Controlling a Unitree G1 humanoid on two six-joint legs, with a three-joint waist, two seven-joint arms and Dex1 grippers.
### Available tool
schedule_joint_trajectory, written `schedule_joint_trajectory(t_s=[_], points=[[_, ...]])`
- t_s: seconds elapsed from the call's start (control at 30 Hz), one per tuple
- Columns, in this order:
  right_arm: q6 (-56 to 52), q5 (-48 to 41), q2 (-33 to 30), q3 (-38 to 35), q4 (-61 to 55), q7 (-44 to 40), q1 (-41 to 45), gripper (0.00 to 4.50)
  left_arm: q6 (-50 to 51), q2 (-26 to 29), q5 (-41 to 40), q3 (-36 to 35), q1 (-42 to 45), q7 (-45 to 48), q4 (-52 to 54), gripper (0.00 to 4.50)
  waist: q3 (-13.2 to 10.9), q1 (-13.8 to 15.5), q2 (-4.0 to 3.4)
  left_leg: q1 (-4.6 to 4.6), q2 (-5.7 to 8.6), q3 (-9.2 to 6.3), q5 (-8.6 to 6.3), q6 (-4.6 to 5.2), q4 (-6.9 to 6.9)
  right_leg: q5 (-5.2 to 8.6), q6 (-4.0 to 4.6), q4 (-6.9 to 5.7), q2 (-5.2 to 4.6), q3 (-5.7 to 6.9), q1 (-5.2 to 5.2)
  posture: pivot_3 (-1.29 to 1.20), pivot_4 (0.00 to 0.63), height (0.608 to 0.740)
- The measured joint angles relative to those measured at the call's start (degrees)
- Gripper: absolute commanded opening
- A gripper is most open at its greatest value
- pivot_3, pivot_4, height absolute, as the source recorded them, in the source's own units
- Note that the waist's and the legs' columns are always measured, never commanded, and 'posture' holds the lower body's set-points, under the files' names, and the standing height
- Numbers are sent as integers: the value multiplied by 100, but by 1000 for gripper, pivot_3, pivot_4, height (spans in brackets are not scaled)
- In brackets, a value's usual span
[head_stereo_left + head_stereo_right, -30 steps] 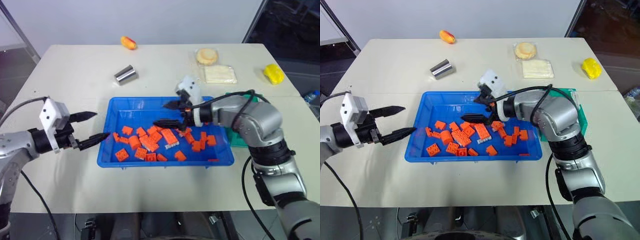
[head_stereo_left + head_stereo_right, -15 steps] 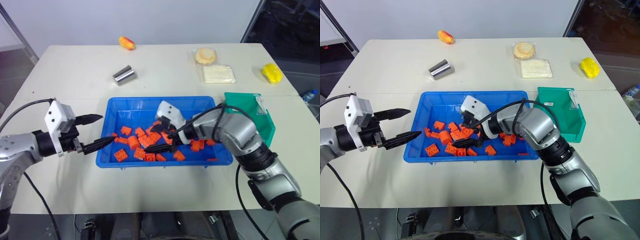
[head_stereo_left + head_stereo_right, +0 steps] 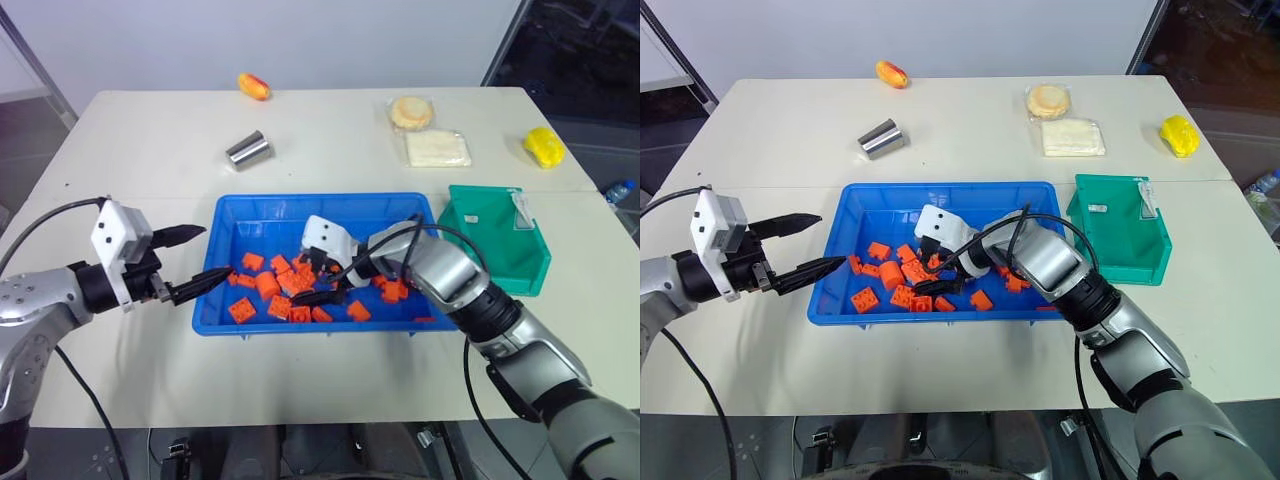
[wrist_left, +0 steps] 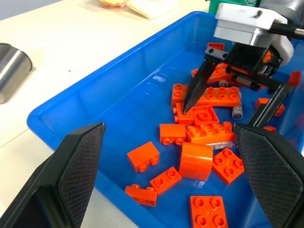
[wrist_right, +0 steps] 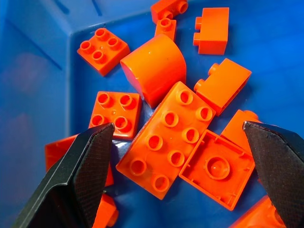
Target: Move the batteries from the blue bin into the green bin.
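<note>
The blue bin (image 3: 320, 201) sits mid-table, strewn with orange blocks. My right gripper (image 3: 304, 281) is low inside it, open, its fingers straddling a long orange block (image 5: 168, 137) and touching nothing I can make out. One slim grey battery (image 4: 236, 110) lies just beside that gripper, and another (image 4: 214, 143) peeks out from under a block. The green bin (image 3: 497, 240) stands right of the blue bin, with a small silvery piece (image 3: 1096, 208) on its floor. My left gripper (image 3: 212, 252) hovers open and empty at the blue bin's left wall.
A shiny metal cylinder (image 3: 249, 150) lies behind the blue bin. At the far edge are a yellow-red fruit (image 3: 256, 86), a round bun (image 3: 413, 112), a flat wrapped packet (image 3: 438, 149) and a yellow object (image 3: 545, 147).
My right gripper has swung left and down from the blue bin's right half into the blocks near its middle, uncovering the green bin. The left gripper has stayed put.
</note>
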State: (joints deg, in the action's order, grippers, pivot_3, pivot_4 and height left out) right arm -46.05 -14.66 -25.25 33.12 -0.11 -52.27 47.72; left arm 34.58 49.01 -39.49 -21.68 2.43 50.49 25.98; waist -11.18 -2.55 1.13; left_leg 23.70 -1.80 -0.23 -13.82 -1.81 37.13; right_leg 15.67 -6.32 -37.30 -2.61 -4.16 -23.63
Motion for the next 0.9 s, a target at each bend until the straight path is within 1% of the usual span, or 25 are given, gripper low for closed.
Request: schedule_joint_trajectory(t_s=[0.1, 0.13, 0.17, 0.27, 0.3, 0.33, 0.63, 0.8, 0.9], points=[[109, 149, -1, 18, 21, -135, -1, 3652, -9, -27, 4, 1, 0, -46, 0, 4500, 0, 0, 0, 0, 0, 0, 0, 0, 0, 0, 0, 0, 0, 0, 0, 0, 150, 740], [153, 217, -2, 32, 23, -173, -1, 3058, -12, -27, 6, 1, 1, -54, 0, 4500, 0, 0, 0, 0, 0, 0, 0, 0, 0, 0, 0, 0, 0, 0, 0, 0, 150, 740], [200, 273, -2, 50, 26, -217, -1, 2640, -13, -27, 7, 1, 2, -59, 0, 4500, 0, 0, 0, 0, 0, 0, 0, 0, 0, 0, 0, 0, 0, 0, 0, 0, 150, 740], [395, 470, -7, 144, 25, -294, -18, 960, -21, -27, 17, 3, 17, -73, -2, 4500, 0, 0, 0, 0, 0, 0, 0, 0, 0, 0, 0, 0, 0, 0, 0, 0, 150, 740], [465, 517, -6, 154, 19, -321, -17, 511, -23, -28, 18, 7, 33, -77, -2, 4500, 0, 0, 0, -3, 0, -1, 0, 0, -1, 0, 0, 0, 0, 0, 3, 0, 150, 740], [516, 585, -16, 195, 25, -336, -21, 154, -25, -29, 18, 8, 48, -80, -2, 4500, 1, 0, 1, -3, 0, -1, 0, 0, -1, 0, 0, 1, 0, 1, 3, 0, 150, 740], [689, 889, 90, 193, 50, -328, -40, 154, -26, -56, 22, 17, 66, -89, -2, 4500, 0, 0, 1, -2, 0, -2, 0, 0, -1, 0, 0, 0, 0, 1, 2, 0, 150, 740], [816, 964, 215, 7, 380, -233, 153, 154, -26, -59, 25, 39, 99, -88, -2, 4500, 0, 0, 0, -2, 0, -1, 0, 0, -1, 0, 0, 1, -1, 1, 2, 0, 150, 740], [709, 823, 235, -433, 386, -334, 485, 970, -26, -59, 24, 50, 117, -60, -2, 4500, 0, 1, 0, -2, 0, -2, 0, 0, -4, 0, 1, 1, 0, 2, 1, 0, 150, 740]])
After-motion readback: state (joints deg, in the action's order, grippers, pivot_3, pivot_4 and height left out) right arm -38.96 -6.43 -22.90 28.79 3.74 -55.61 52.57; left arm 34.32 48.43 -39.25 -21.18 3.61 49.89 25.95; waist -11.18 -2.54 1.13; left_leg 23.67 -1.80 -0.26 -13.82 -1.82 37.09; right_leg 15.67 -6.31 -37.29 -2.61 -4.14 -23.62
